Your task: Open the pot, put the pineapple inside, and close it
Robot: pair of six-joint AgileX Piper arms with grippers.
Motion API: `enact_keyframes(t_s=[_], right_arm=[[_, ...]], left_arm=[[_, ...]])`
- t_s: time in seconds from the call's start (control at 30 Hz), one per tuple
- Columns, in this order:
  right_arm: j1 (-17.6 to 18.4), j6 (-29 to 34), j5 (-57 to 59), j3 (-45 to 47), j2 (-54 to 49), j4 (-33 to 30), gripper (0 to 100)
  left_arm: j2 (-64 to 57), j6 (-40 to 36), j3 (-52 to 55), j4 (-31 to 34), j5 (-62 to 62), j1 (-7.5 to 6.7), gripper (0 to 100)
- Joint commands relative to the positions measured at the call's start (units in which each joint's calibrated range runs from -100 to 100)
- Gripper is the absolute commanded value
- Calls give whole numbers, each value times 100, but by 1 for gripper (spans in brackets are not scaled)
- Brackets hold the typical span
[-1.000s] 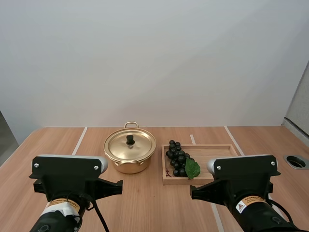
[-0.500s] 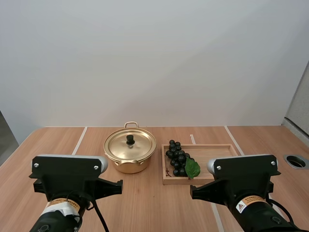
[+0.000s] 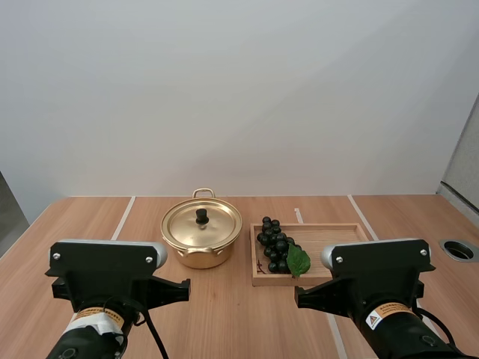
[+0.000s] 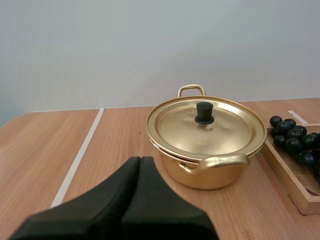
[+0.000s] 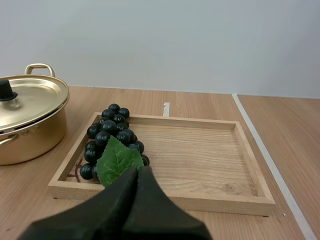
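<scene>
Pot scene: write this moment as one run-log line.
pot: lid on | grapes: in tray | left gripper: shut | right gripper: shut

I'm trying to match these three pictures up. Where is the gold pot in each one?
High view: pot at mid-table, left of the tray, lid on.
Left wrist view: pot just beyond the shut left gripper.
Right wrist view: pot beside the tray, past the grapes.
Shared landmark: the grapes, lying at the tray's end next to the pot.
</scene>
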Motion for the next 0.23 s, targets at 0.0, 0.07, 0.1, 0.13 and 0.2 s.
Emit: enact_keyframes(t_s=[0.0,0.07,0.1,0.13,0.2], right_arm=[[5,1,-59,0,22,-45,0],[5,1,-59,0,22,-45,0],[5,1,-59,0,22,-45,0],[5,1,-59,0,22,-45,0],[5,1,-59,0,22,-56,0]], left_arm=[[-16,-57,11,67,-68,6,0],[-16,-57,11,167,-52,6,0],[-16,-47,11,198,-33,6,0],[-16,-47,11,211,-33,6,0],[-16,-10,11,241,-20,6,0]])
